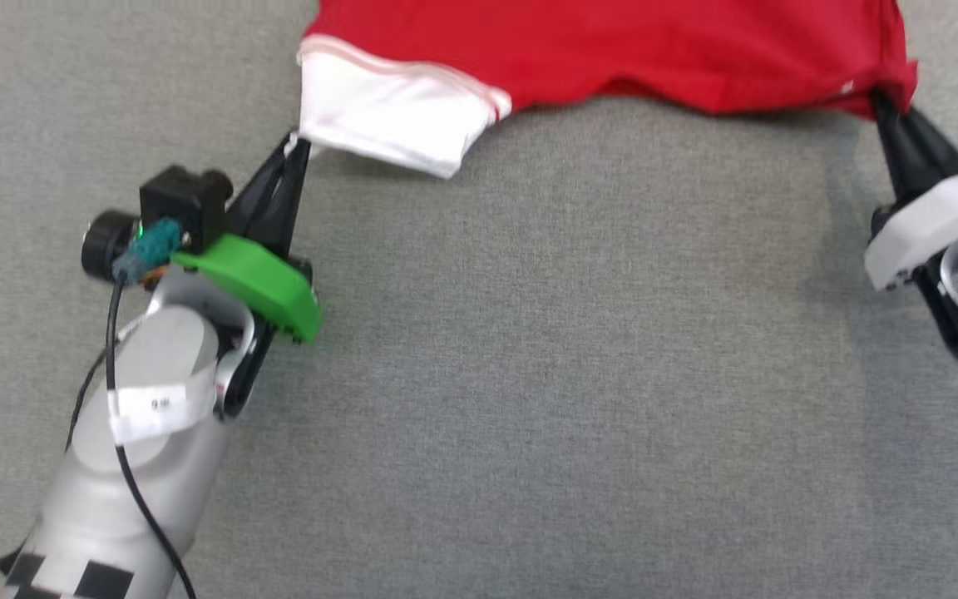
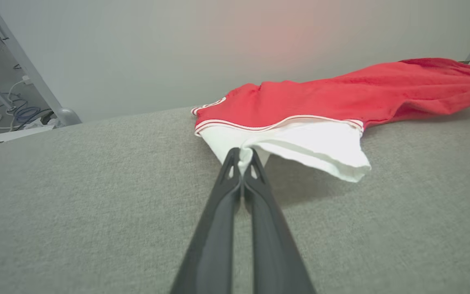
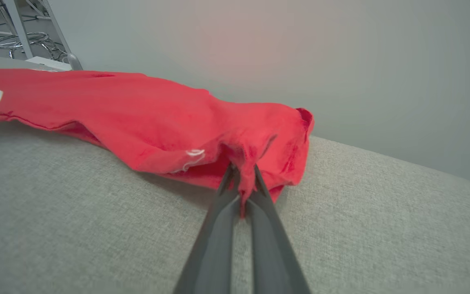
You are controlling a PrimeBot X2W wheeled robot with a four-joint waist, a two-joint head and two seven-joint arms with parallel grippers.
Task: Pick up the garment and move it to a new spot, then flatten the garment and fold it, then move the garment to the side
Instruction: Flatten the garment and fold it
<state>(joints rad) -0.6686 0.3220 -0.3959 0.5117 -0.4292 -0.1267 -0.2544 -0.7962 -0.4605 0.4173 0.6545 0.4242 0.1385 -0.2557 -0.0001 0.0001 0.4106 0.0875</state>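
The garment [image 1: 612, 46], red with a white short sleeve [image 1: 379, 112], is stretched across the far side of the grey surface. My left gripper [image 1: 300, 146] is shut on the white sleeve's edge at the left. In the left wrist view its fingers [image 2: 235, 179] pinch white cloth at their tips, with the garment [image 2: 341, 98] running off to the right. At the right, my right gripper [image 1: 882, 104] is shut on the red hem corner. The right wrist view has red cloth bunched between that gripper's fingers [image 3: 259, 188], and the garment [image 3: 137, 110] spreads leftward.
The grey fabric-covered surface [image 1: 529, 374] reaches toward me between the two arms. Beyond its far edge stand a pale wall [image 2: 178, 49], metal frame legs [image 2: 23, 69] and cables on the floor [image 2: 2, 114].
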